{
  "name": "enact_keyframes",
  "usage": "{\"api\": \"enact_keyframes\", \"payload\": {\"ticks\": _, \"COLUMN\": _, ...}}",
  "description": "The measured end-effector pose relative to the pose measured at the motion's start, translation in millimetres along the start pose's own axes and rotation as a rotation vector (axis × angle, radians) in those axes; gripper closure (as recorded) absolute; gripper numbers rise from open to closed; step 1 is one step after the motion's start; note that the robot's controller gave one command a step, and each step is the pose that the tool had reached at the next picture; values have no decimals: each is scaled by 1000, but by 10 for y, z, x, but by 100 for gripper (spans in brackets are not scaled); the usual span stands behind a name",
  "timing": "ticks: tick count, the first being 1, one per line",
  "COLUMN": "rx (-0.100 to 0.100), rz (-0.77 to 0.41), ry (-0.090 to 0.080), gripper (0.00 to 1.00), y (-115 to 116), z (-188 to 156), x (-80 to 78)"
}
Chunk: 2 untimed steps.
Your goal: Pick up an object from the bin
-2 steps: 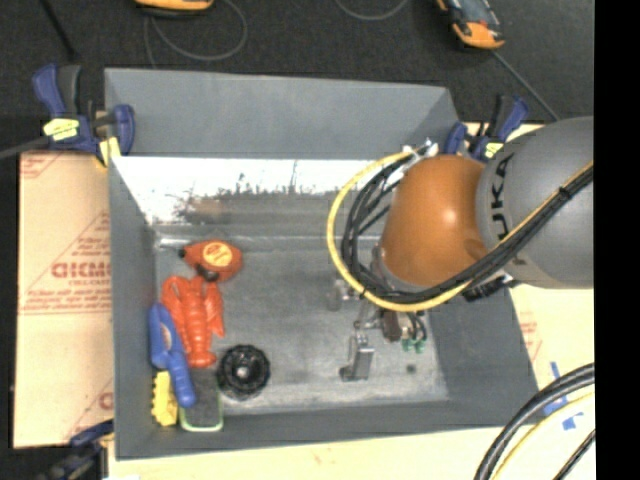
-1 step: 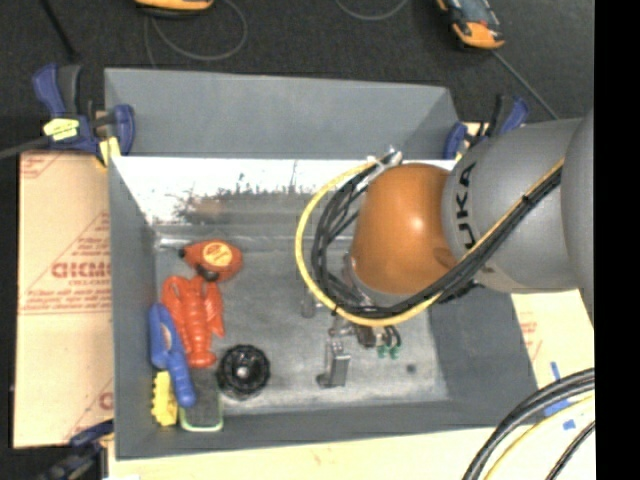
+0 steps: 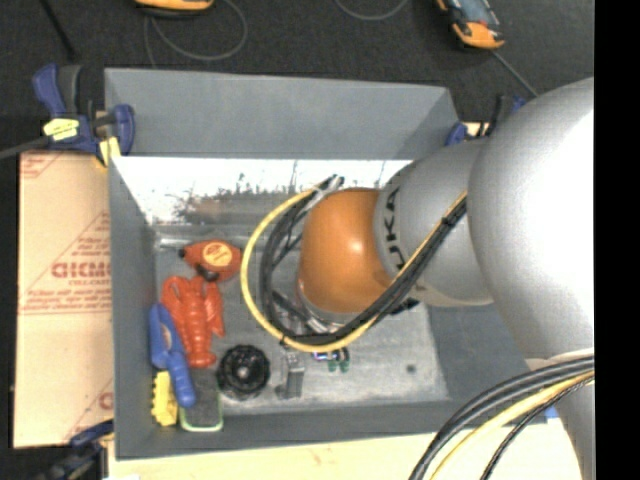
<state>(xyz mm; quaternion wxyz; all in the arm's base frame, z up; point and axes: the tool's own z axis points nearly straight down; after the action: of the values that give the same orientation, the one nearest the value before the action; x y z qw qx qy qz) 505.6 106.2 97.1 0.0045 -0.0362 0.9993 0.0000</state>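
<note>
Pincer [image 3: 294, 370] is right down at the floor of the bin [image 3: 135, 298], lower middle of the frame, tucked under the arm's orange cover [image 3: 340, 253]. From where I'm standing, I cannot tell whether it is open or closed, and I can't see anything held in it.

Nearest to it is a black round piece [image 3: 242, 368], ridged like a knob, lying flat on the floor just to its left, close by. Whether they touch I can't make out.

Further left, a red-orange toy lobster [image 3: 195, 318] lies stretched out lengthwise, claws toward the top of the frame. Above it, toward the back wall, sits an orange disc [image 3: 212, 256] with a yellow mark on its face.

Along the left wall there's a blue handle [image 3: 163, 353], running down to a yellow piece [image 3: 163, 400] in the lower left corner, and a green-edged pad [image 3: 201, 416] just beside that.

Yellow and black cables [image 3: 255, 268] loop around the cover, and the big silver arm [image 3: 520, 198] comes in from the right of the frame.
</note>
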Motion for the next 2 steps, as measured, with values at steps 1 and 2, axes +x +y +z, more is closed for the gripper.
{"api": "enact_keyframes", "payload": {"ticks": 1, "rx": -1, "rz": -13, "ry": 3, "gripper": 0, "y": 138, "z": 143, "x": 14}}
{"api": "enact_keyframes", "payload": {"ticks": 2, "rx": 0, "rz": 30, "ry": 18, "gripper": 0, "y": 152, "z": -184, "x": -51}}
